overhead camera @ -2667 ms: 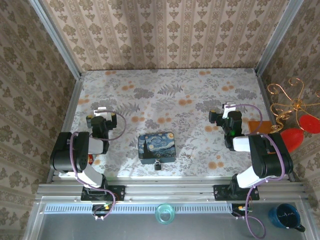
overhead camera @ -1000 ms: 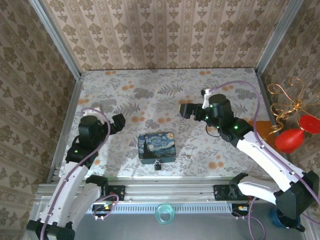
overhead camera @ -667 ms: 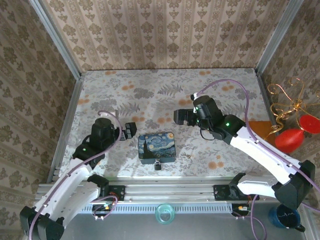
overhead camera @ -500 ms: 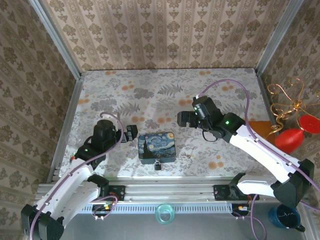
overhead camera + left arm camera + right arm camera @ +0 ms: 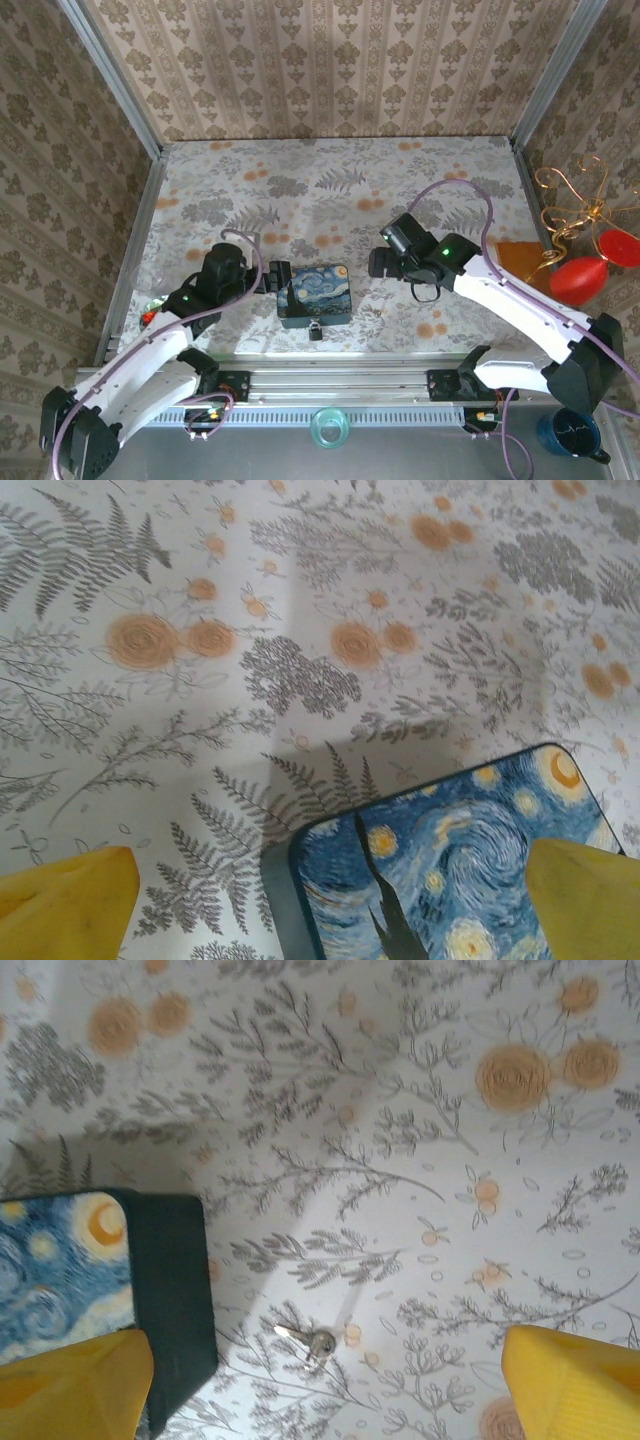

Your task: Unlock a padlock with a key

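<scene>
Floral-print tabletop (image 5: 330, 190) within wallpapered walls (image 5: 330, 70); padlock (image 5: 315, 331) near its front edge

Starry Night box (image 5: 314, 293) lying on floral tablecloth (image 5: 330, 190)
Blue mug (image 5: 571, 433) and glass cup (image 5: 329, 428) are standing beyond its near edge.

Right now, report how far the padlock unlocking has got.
Done: nothing visible. The key lies loose on the table; the padlock sits at the blue box's near side. In hand: the open right gripper hovers over the key, the open left gripper by the box. Left: grasp, insert, turn.
</scene>
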Controlling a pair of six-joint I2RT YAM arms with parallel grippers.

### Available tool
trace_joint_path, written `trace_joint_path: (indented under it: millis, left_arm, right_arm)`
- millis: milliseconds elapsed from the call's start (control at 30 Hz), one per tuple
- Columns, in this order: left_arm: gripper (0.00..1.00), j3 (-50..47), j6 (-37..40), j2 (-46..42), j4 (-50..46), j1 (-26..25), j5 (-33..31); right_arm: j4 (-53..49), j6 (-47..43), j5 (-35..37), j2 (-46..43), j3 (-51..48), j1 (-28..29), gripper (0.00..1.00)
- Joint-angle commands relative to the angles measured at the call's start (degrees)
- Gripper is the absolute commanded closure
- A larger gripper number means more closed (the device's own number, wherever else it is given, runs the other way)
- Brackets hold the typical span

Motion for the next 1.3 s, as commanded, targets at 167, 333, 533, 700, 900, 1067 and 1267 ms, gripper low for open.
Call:
trace_joint_path:
  millis: [167,333,533,700,900,1067,1267]
  left_arm:
    - [0.00,1.36,-2.30,1.79,-1.60,-4.80,-4.21]
    - [0.00,1.14,-3.00,2.88,-0.67,-5.64,-4.69]
    - [0.00,0.81,-4.35,2.70,0.04,-5.73,-5.38]
    - [0.00,-0.09,-5.51,2.14,0.51,-5.71,-6.50]
    - [0.00,-0.62,-5.87,2.29,1.03,-5.76,-6.42]
    - [0.00,-0.45,-6.04,2.63,1.44,-5.75,-6.51]
    - [0.00,-0.43,-6.13,2.89,1.83,-5.76,-6.56]
  right_arm:
    - [-4.50,3.17,-1.04,0.57,-5.20,0.99,0.14]
    - [-2.40,3.52,-3.29,1.81,-9.00,-0.21,0.21]
    - [6.64,5.98,-10.88,4.35,-12.01,1.03,0.33]
    - [10.63,6.78,-13.46,7.72,-12.83,2.78,0.39]
    - [13.97,8.31,-14.74,9.24,-14.37,3.46,0.45]
    - [14.90,9.11,-14.83,13.02,-14.38,4.48,0.50]
    - [15.04,9.51,-14.26,16.32,-13.68,5.28,0.57]
